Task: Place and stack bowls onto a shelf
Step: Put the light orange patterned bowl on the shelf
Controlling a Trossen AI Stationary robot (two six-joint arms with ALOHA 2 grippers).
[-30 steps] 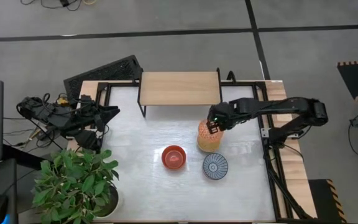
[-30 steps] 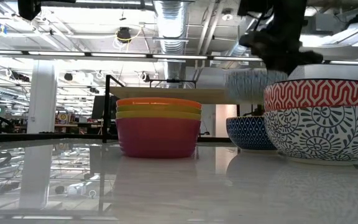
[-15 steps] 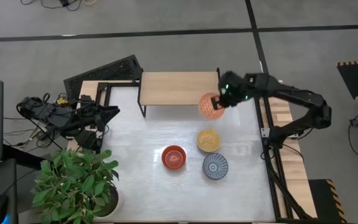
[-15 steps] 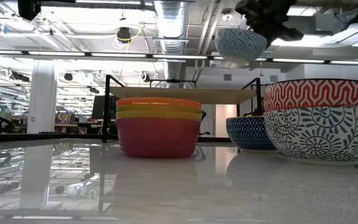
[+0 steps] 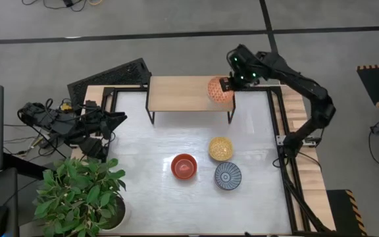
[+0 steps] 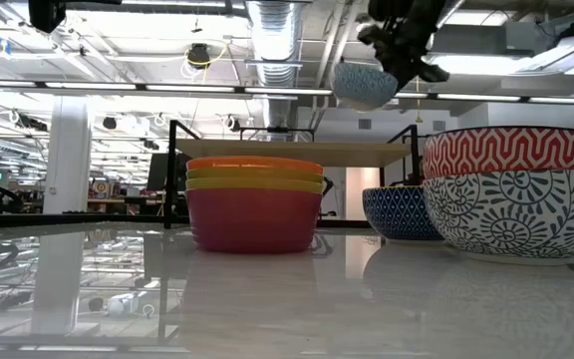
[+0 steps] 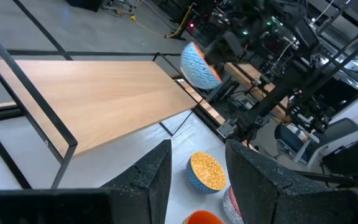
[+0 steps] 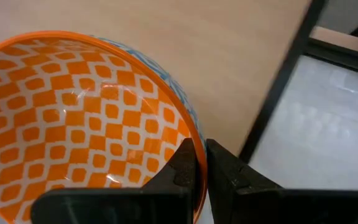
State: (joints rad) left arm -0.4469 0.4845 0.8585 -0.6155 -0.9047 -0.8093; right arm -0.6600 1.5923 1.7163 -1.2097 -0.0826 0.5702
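My right gripper (image 5: 229, 85) is shut on an orange-patterned bowl (image 5: 220, 89), held in the air over the right end of the shelf (image 5: 183, 93). The bowl also shows in the low view (image 6: 364, 85) and in the left wrist view (image 7: 199, 66). On the table stand a red bowl stack (image 5: 184, 166), a yellow-patterned bowl (image 5: 221, 149) and a blue-grey radial-lined bowl (image 5: 227, 176). My left gripper (image 7: 197, 177) is open and empty at the table's left side (image 5: 114, 120). My right gripper pinches the bowl's rim (image 8: 194, 134), one finger (image 8: 185, 167) inside the bowl and one (image 8: 224, 169) outside. It comes at the bowl from the table's right side. The bowl is lifted clear above the shelf top and tilted.
A potted plant (image 5: 81, 191) stands at the near left corner. A black frame (image 5: 276, 118) runs along the table's right and far sides. Cables and a black panel (image 5: 107, 76) lie at the far left. Bare tabletop (image 5: 156, 138) lies between shelf and bowls.
My right gripper has lifted the orange-patterned bowl off the yellow-patterned bowl and carried it up and toward the table's far edge, to above the shelf's right end. The yellow-patterned bowl has stayed on the table.
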